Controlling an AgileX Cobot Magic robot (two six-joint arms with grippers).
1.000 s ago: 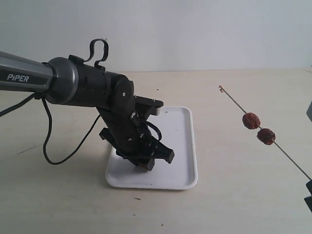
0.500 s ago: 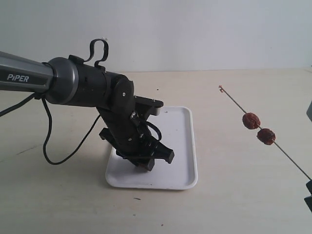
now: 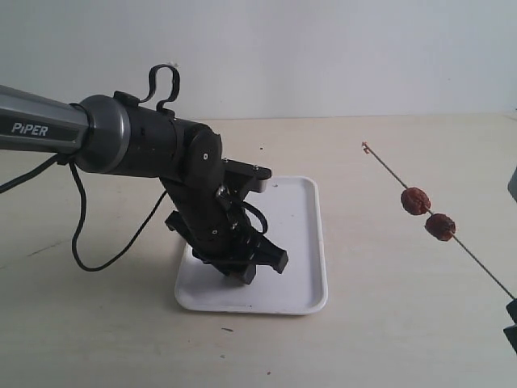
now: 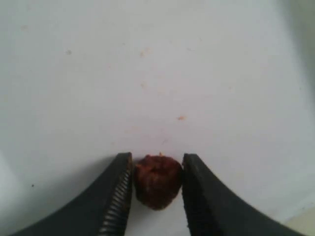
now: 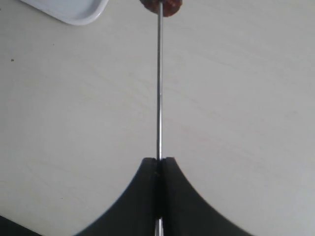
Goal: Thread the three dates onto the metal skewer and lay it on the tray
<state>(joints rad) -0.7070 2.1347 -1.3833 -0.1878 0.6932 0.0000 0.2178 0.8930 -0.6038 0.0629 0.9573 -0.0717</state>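
In the left wrist view a wrinkled reddish-brown date (image 4: 157, 182) rests on the white tray (image 4: 147, 73), and my left gripper (image 4: 157, 158) has both pads against its sides. Seen from outside, that gripper (image 3: 260, 269) points down onto the tray (image 3: 299, 234) near its front edge, and the gripper body hides the date. The thin metal skewer (image 3: 388, 168) slants above the table at the right with two dates (image 3: 416, 200) (image 3: 441, 226) threaded on it. My right gripper (image 5: 159, 160) is shut on the skewer (image 5: 159, 98); one threaded date (image 5: 162, 6) shows at the frame edge.
A black cable (image 3: 81, 234) loops from the left arm down to the table left of the tray. Small brown crumbs (image 4: 181, 117) speckle the tray. A corner of the tray (image 5: 74, 10) shows in the right wrist view. Pale tabletop (image 3: 388, 323) surrounds everything.
The left gripper's fingers have stayed still over the tray. The skewer and its two dates have barely shifted.
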